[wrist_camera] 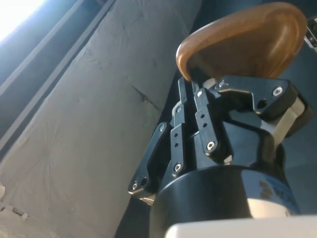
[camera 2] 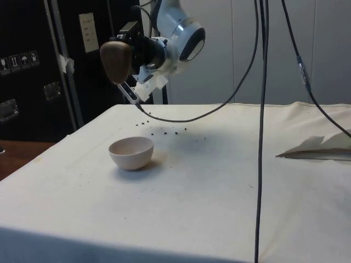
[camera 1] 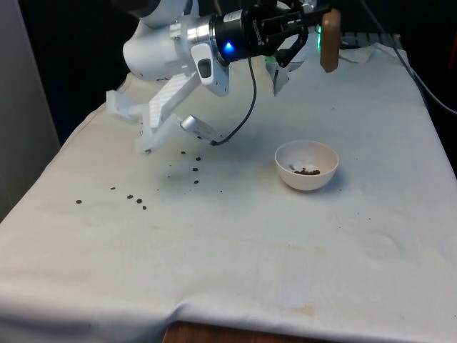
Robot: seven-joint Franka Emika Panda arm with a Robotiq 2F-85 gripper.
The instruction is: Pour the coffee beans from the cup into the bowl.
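I see my hand point(camera 1: 323, 21) clamped on the brown cup point(camera 1: 329, 41), raised high | white bowl point(camera 1: 306, 165) below it on the tabletop point(camera 1: 235, 250), some beans point(camera 1: 308, 171) inside | spilled beans point(camera 1: 136, 200) scattered away from the hand | no legible writing

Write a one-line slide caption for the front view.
Gripper holds the brown cup high above the white bowl containing a few coffee beans; spilled beans dot the cloth.
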